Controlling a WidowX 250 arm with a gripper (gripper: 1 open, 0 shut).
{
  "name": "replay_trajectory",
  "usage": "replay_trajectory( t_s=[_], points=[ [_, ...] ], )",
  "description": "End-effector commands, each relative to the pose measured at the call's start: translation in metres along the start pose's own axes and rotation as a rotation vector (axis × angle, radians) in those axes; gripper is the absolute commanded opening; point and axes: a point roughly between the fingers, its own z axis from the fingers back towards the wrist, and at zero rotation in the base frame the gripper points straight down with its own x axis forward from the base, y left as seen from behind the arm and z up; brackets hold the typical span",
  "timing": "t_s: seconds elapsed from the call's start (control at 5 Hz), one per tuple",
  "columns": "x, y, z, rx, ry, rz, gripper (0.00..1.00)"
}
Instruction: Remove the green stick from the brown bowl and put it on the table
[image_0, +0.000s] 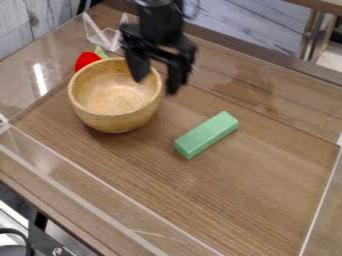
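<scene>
The green stick (206, 134) lies flat on the worktop (254, 190). It is to the right of the brown bowl (116, 96), a little nearer to us, and it does not touch the bowl. Nothing holds it. The bowl looks empty inside.

The gripper (158, 76) hangs above the right rim of the bowl and points down. Its jaws are wide apart, and there is nothing between them. It is well apart from the stick.

Something red (88, 60) peeks out just behind the bowl on the far left side. I cannot tell for sure what it is. Some clear plastic things (107, 32) stand farther back.

I think the main job looks done, because the stick is out of the bowl and rests on the worktop. The step in hand seems to be letting go and pulling away. The next move just needs the arm to lift clear without bumping the bowl's rim. The stick should be left alone where it lies.
</scene>
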Motion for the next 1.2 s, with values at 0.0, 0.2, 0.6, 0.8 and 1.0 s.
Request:
replay_trajectory(
  t_s=[0.0, 0.2, 0.6, 0.8, 1.0],
  points=[
    [0.006, 0.027, 0.033, 0.033, -0.082, 0.118, 1.00],
    [0.019, 0.059, 0.041, 0.052, -0.105, 0.132, 1.00],
    [0.037, 0.094, 0.036, 0.069, -0.122, 0.084, 1.00],
    [0.044, 0.102, 0.030, 0.070, -0.130, 0.059, 1.00],
    [0.043, 0.100, 0.019, 0.071, -0.137, 0.062, 1.00]
  ],
)
